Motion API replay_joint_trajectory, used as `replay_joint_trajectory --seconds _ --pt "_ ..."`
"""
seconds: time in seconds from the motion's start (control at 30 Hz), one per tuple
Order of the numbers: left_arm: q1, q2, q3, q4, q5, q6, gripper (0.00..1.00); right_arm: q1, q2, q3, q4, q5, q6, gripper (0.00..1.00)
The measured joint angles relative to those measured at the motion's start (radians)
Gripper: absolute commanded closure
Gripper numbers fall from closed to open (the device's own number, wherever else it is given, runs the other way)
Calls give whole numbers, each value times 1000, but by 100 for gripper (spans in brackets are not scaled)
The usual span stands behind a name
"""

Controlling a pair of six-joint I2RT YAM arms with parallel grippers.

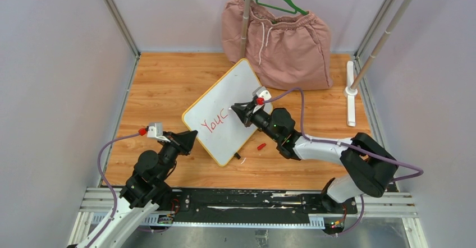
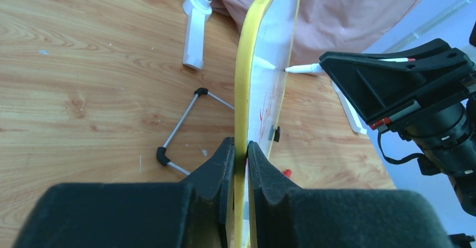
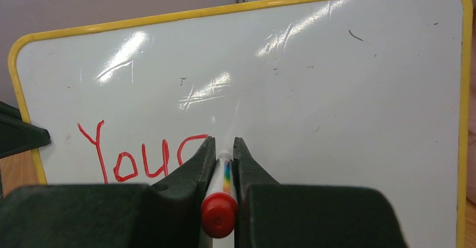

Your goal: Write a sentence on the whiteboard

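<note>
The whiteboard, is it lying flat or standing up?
Standing up, tilted. The left wrist view shows the whiteboard edge-on, its yellow rim pinched by the left end effector.

whiteboard (image 3: 337, 91): glossy, smooth | table (image 1: 163, 85): grained wood | shorts (image 1: 292, 46): matt cloth | pole (image 1: 245, 23): metal

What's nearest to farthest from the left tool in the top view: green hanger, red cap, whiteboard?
1. whiteboard, clamped in the left tool.
2. red cap, on the table to the right.
3. green hanger, far back on the rail.

The whiteboard (image 3: 337, 119) bears red handwritten lettering (image 3: 143, 159) reading "YouC".
</note>
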Motion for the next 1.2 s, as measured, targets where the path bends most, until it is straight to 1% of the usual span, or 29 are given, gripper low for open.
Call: replay_joint_trajectory --seconds 0.53,0.87,1.2 --pt "0 0 0 -1 -1 0 100 7 30 26 5 -34 2 100" --pt "0 0 0 -3 -4 0 100 16 27 -24 31 -35 12 100" --pt "0 0 0 -3 -3 0 100 14 18 -20 2 -25 7 100"
